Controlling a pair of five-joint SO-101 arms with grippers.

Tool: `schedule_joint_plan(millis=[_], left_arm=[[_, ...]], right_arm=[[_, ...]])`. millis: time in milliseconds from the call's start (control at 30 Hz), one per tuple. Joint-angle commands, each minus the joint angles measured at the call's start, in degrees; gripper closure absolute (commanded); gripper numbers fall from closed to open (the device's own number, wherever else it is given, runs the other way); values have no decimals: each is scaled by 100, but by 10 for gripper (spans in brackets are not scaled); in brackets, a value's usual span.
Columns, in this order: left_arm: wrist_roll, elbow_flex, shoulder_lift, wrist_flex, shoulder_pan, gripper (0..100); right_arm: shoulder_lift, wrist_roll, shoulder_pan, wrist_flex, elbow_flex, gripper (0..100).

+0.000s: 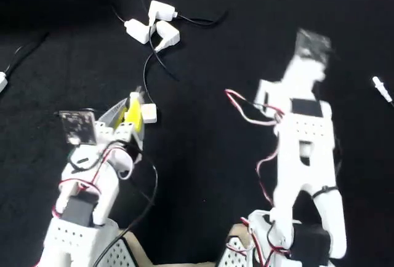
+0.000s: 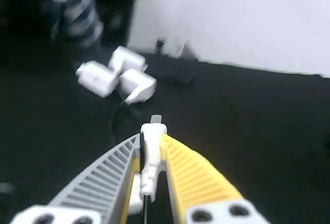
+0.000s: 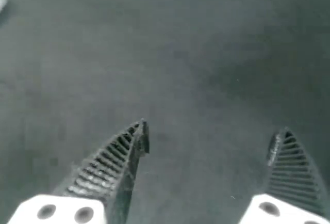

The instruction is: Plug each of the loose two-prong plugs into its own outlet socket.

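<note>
A black worktop [image 1: 203,125] covers nearly the whole high view. The right arm [image 1: 305,138] rises from the lower right of that frame towards the upper right, where the right hand [image 1: 313,44] appears as a blur. In the right wrist view the right hand [image 3: 214,131] hangs over bare black cloth, its two dark ribbed fingers [image 3: 121,154] spread wide apart with nothing between them.

The left arm [image 1: 86,199] stands in the lower left of the high view, and the left hand [image 1: 132,104] points up the frame. In the left wrist view the left hand [image 2: 152,136], one finger grey and one yellow, is clamped on a white two-prong plug [image 2: 150,157]. The plug's metal tip sticks out past the fingertips, and a thin dark cord trails back from it.

A cluster of three white socket blocks [image 1: 155,26] lies in the upper left centre of the high view, the blocks touching one another, with black cords leading away from them. The same cluster [image 2: 116,74] sits in the upper left of the left wrist view, well ahead of the held plug.

A loose white plug [image 1: 381,88] lies at the right edge of the high view, well apart from both hands.
</note>
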Motion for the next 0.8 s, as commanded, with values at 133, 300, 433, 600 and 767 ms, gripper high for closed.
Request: schedule_joint_plan(millis=[133, 300, 433, 600, 767], left_arm=[[484, -989, 44, 1231, -110, 972], [510, -1684, 1152, 1424, -268, 973], [519, -2721, 2892, 1679, -593, 972], [651, -4444, 5134, 2462, -593, 972], [1064, -6114, 6936, 3297, -585, 972]], right_arm=[[-40, 26, 132, -1512, 1455, 627], [-40, 35, -193, -1846, 1701, 627], [-40, 35, -193, -1969, 1745, 627], [-40, 35, -211, -2040, 1745, 627], [-31, 35, -220, -2224, 1851, 627]])
